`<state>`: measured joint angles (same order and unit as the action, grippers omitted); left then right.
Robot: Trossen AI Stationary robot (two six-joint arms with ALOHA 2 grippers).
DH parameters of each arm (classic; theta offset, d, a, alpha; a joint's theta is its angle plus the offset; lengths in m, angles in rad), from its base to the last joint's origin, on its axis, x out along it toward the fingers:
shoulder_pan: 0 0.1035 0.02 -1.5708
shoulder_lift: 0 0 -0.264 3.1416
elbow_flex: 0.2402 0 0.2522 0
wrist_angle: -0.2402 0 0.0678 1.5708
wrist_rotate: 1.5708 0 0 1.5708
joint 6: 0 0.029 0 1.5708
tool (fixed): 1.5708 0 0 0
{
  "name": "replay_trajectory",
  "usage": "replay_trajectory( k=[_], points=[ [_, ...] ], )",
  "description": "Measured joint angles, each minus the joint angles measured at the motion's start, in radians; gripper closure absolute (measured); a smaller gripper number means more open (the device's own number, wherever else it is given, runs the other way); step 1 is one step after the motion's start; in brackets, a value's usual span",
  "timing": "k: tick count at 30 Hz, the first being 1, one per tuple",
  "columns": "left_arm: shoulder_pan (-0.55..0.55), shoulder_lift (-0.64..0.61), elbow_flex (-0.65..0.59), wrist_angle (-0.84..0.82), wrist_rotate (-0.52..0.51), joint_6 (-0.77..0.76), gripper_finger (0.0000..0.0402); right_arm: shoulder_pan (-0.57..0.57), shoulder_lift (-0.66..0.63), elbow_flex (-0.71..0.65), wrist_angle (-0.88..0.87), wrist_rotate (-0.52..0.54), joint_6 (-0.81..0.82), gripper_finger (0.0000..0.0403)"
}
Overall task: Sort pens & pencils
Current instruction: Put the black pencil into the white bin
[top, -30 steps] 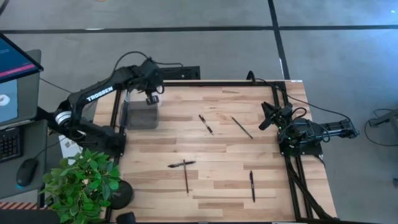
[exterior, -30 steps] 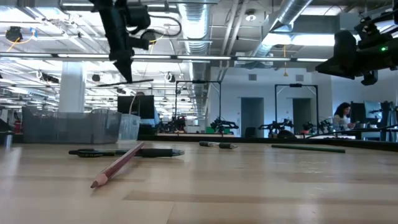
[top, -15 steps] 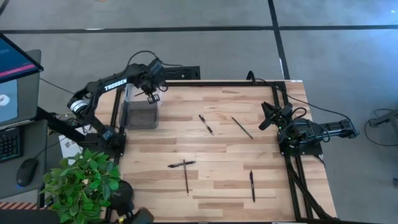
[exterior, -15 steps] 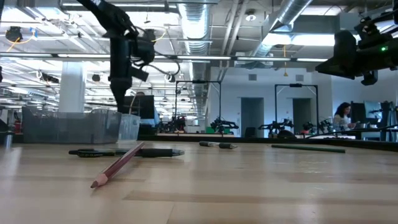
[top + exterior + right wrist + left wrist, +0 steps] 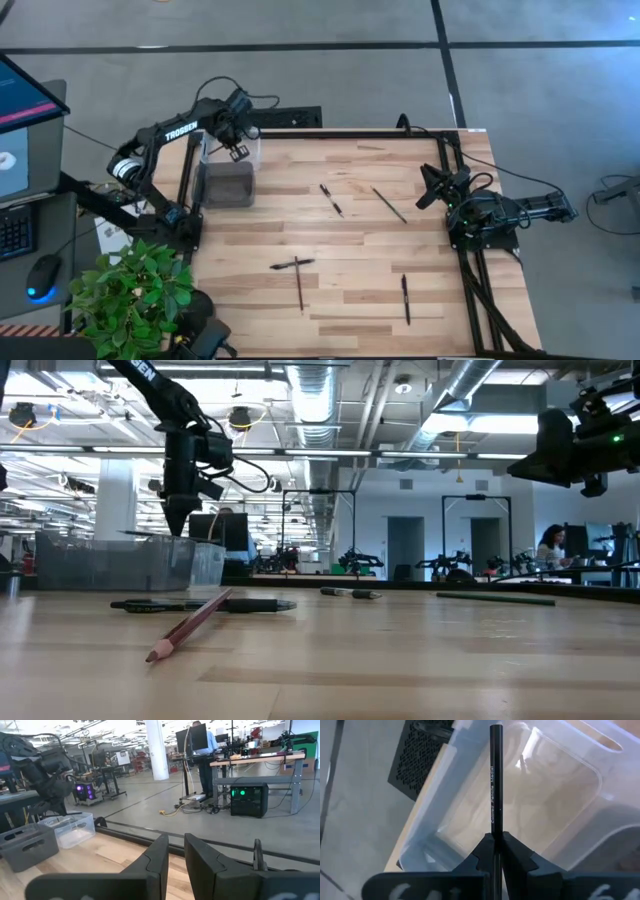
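My left gripper [image 5: 497, 837] hangs over the clear bin [image 5: 560, 795] at the table's far left corner [image 5: 238, 152], shut on a thin dark pencil [image 5: 495, 780]. Just nearer stands a grey bin [image 5: 228, 187]. Lying flat on the table are a pen [image 5: 331, 199], a dark pencil [image 5: 389, 205], a pen [image 5: 292, 264] crossing a reddish pencil [image 5: 299, 286], and another pen [image 5: 405, 299]. My right gripper [image 5: 428, 190] waits at the right edge, fingers a narrow gap apart, holding nothing. My left gripper pinches the dark pencil between its two fingertips [image 5: 506, 840] from above, pointing down. The hold is near the middle of the shaft [image 5: 496, 831]. The pencil lies level, lifted clear above the clear bin, with most of its length sticking out past the fingers.
The two bins stand side by side at the far left [image 5: 100, 565]. A black frame rail [image 5: 470, 270] runs along the right edge under the right arm's base. A potted plant [image 5: 130, 295] sits off the near left corner. Bare wood lies between the scattered sticks.
My left gripper has carried the pencil from the grey bin's far right corner toward the table's far left corner, and has come down closer to the clear bin's rim. It has stayed shut. The pencil has stayed level.
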<state>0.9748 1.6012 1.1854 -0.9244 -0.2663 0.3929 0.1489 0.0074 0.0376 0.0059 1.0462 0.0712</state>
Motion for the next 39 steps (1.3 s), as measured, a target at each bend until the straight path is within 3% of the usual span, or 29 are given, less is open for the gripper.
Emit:
replay_trajectory(
  k=[9,27,39],
  points=[
    [0.017,0.005,0.000,0.062,0.032,0.060,0.0395,0.000,0.000,0.000,0.000,0.000,0.001,0.0321],
    [0.017,0.008,0.000,0.026,0.077,0.126,0.0395,0.000,0.000,0.000,0.000,0.000,0.001,0.0321],
    [0.012,0.187,0.000,0.063,0.041,0.130,0.0395,0.000,0.000,0.000,0.000,-0.001,0.001,0.0321]
  ],
)
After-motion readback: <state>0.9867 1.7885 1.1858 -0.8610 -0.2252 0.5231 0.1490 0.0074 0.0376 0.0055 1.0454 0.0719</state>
